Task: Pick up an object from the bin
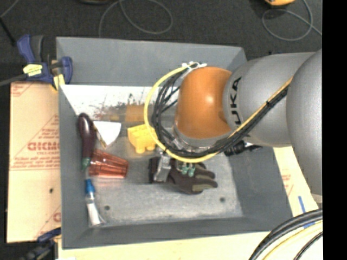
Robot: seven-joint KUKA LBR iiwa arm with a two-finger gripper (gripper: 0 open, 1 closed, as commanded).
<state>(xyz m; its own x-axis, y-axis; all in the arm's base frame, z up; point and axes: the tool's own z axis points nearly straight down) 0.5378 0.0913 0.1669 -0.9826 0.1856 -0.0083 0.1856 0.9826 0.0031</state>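
Grey metal bin rests on cardboard over black floor looped with cables.

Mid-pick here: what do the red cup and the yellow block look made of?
Red cup: looks like thin tinted plastic with a glossy finish. It is see-through, with bright streaks along its side. Yellow block: probably hard moulded plastic, opaque and fairly matt, with crisp stepped edges. Dense foam cannot be ruled out.

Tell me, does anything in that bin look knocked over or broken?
The reddish see-through cup lies on its side at the left of the bin, beside a dark purple aubergine-shaped toy. The other things just lie loose, and nothing looks spilled or broken.
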